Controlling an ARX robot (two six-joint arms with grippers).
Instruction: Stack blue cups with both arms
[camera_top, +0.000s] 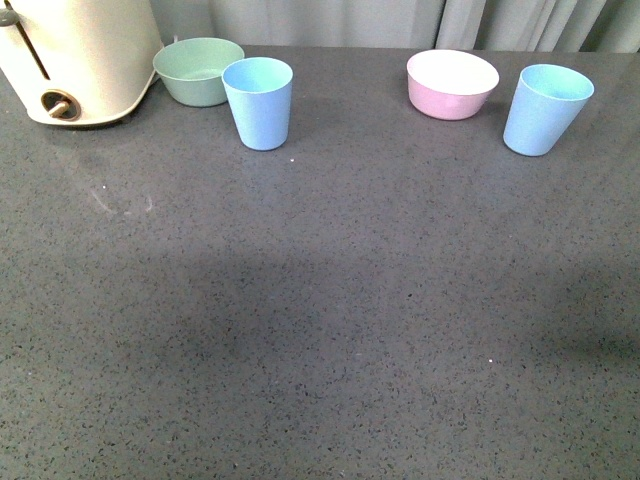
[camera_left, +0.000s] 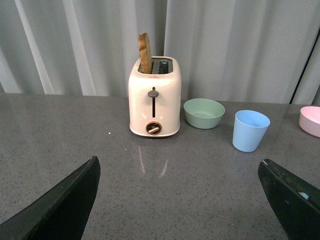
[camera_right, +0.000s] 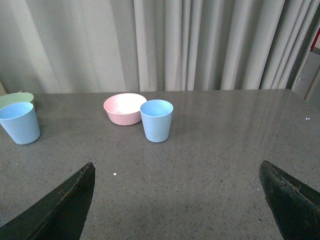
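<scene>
left gripper (camera_left: 178, 164) and right gripper (camera_right: 177, 167) are both wide open and empty, so I'd send each straight at its own cup, left cup (camera_top: 258, 102) just beside the green bowl (camera_top: 197, 70), right cup (camera_top: 546, 108) near the pink bowl (camera_top: 452, 83), grabbing mid-wall clear of the bowls

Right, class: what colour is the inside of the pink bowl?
White; the round pink plastic bowl shows this best in the front view.
</scene>
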